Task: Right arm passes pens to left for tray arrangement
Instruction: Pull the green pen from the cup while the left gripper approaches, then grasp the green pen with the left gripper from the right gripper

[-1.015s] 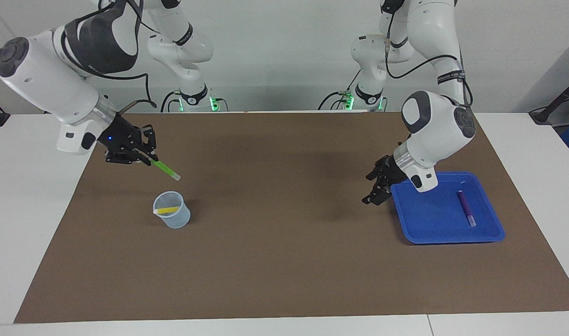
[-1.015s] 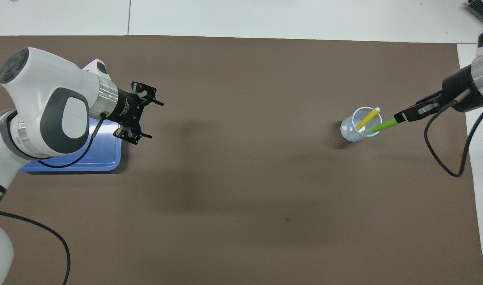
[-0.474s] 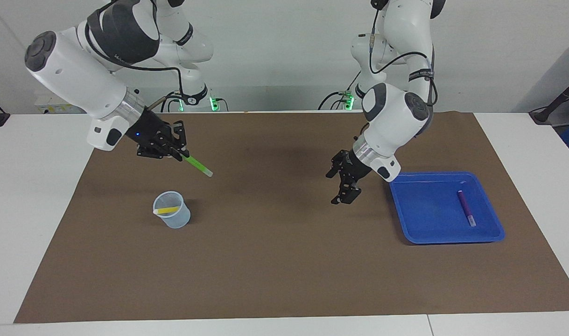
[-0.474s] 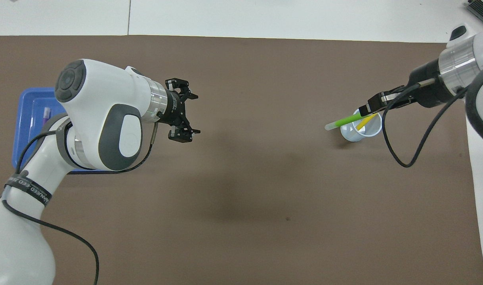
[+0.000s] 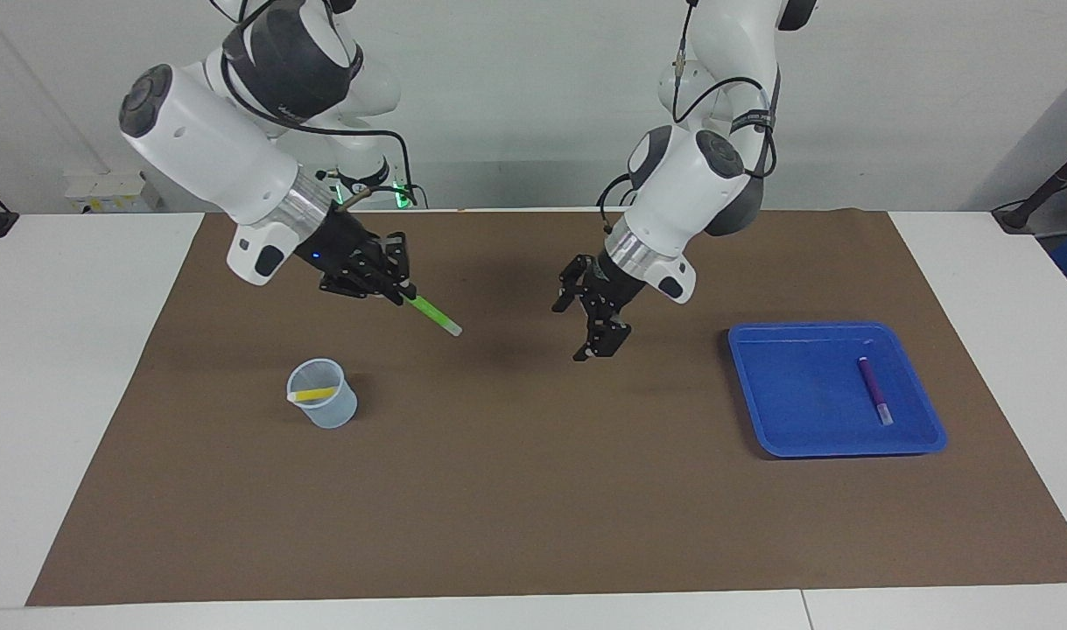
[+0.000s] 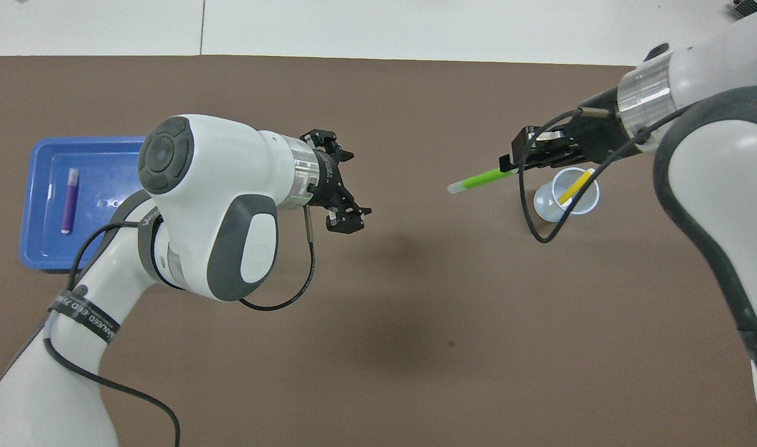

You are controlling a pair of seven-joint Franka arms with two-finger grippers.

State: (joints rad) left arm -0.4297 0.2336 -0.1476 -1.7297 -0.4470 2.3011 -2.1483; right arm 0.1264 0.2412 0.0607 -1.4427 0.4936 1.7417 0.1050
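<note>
The right end effector (image 5: 402, 293), the one with the small blue light, is clamped on one end of the slim green marker pen (image 5: 434, 316), so the pale free end juts out toward the middle of the bench for the other arm to take. It hangs over the brown mat (image 5: 533, 525), nearer to the robots than the small translucent pale-blue cup (image 5: 323, 405), where the yellow marker pen (image 5: 314, 395) leans inside awaiting its turn. The left end effector (image 5: 599, 328) is spread wide and empty over the mat's middle, angled toward the green pen, a fair gap between them; I judge it is readying to receive. The purple marker pen (image 5: 873, 390) lies flat in the shallow square bright-blue plastic tray (image 5: 787, 437) at the left arm's end of the bench.

Compared with a second ago, both arms have swung inward: the left end effector has left the tray's edge, and the green pen has been carried from beside the cup toward the centre. The cup, yellow pen, purple pen and tray are unmoved.
</note>
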